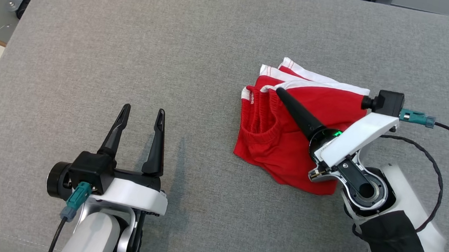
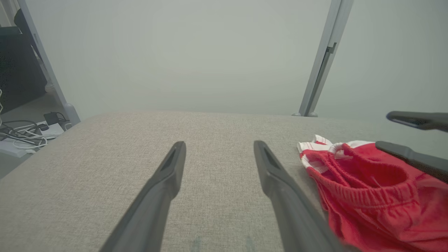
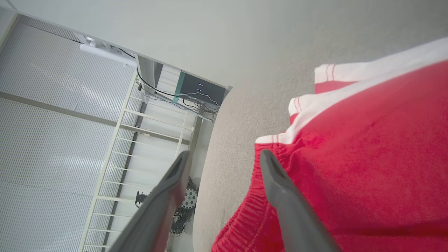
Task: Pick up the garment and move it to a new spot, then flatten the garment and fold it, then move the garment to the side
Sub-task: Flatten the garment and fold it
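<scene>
2 jaw pairs open; right jaws over red garment (image 1: 274, 149); waistband (image 1: 265, 125) points left, hems (image 1: 311, 75) far.

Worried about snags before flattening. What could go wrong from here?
One finger of the open right gripper lies over the waistband of the red shorts; pulling away could hook it and drag them. The shorts lie folded, so a one-sided pull may slide them: the left gripper hovers apart over the cushion.
</scene>
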